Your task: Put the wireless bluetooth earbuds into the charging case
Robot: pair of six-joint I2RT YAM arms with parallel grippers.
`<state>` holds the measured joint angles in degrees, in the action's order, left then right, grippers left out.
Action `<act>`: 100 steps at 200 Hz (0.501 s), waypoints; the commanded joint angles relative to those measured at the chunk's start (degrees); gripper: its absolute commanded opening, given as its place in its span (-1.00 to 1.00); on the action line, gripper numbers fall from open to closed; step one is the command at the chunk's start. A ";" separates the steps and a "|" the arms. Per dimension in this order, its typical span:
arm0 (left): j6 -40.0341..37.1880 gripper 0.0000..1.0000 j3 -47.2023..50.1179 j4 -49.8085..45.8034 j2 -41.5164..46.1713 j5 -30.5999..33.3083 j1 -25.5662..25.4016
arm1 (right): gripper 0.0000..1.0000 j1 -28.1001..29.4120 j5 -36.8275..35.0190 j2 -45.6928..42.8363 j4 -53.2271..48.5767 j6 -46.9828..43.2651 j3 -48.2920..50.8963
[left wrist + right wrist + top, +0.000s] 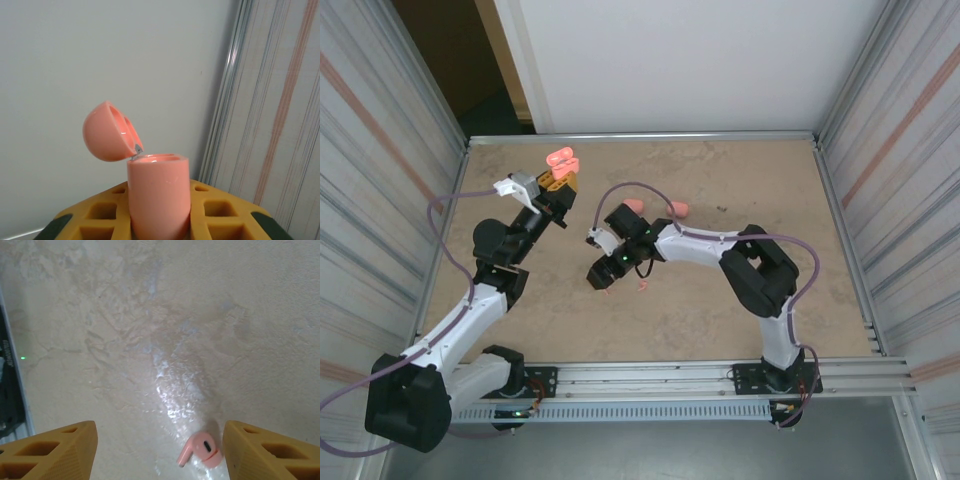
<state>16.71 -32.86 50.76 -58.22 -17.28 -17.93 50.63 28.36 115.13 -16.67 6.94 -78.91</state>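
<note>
Bright even light, glare on tabletop [172, 395]

I count two arms, a left arm [470, 305] and a right arm [760, 270]. There is one charging case [159, 200] with its lid flipped open, and two other pink rounded pieces lie loose, a left piece [634, 206] and a right piece [680, 210]. Of the tiny pink buds I can make out two earbuds.

text | I am reading none | labels, brands, numbers | I am finding nothing legible on charging case [159, 200] or bench [150, 315]
</note>
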 commanded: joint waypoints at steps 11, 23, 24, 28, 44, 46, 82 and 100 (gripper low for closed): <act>0.43 -1.00 -0.07 1.27 1.17 0.58 0.32 | 0.27 0.58 0.81 3.55 -2.58 -2.39 -2.99; 0.49 -1.00 -0.05 1.27 1.02 0.60 0.35 | 0.26 0.77 0.82 4.63 -2.75 -2.29 -3.57; 0.46 -1.00 -0.07 1.27 1.01 0.54 0.35 | 0.26 0.87 0.82 4.73 -2.84 -2.29 -3.68; 0.43 -1.00 -0.08 1.26 0.97 0.58 0.27 | 0.26 0.94 0.80 4.98 -2.99 -2.45 -3.91; 0.54 -1.00 -0.14 1.26 0.88 0.49 0.32 | 0.26 1.30 0.47 5.83 -3.63 -2.78 -4.28; 0.54 -1.00 -0.13 1.27 0.90 0.49 0.35 | 0.26 1.35 0.47 5.90 -3.75 -2.82 -4.29; 0.43 -1.00 -0.19 1.26 0.82 0.54 0.29 | 0.22 1.56 0.39 5.91 -4.65 -3.08 -3.28; 0.43 -1.00 -0.23 1.26 0.73 0.53 0.32 | 0.18 1.58 0.58 5.31 -4.90 -3.11 -2.27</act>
<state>16.73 -32.86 50.76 -58.22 -17.28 -17.93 51.86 28.32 120.44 -19.35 5.28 -81.56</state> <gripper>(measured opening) 0.235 0.595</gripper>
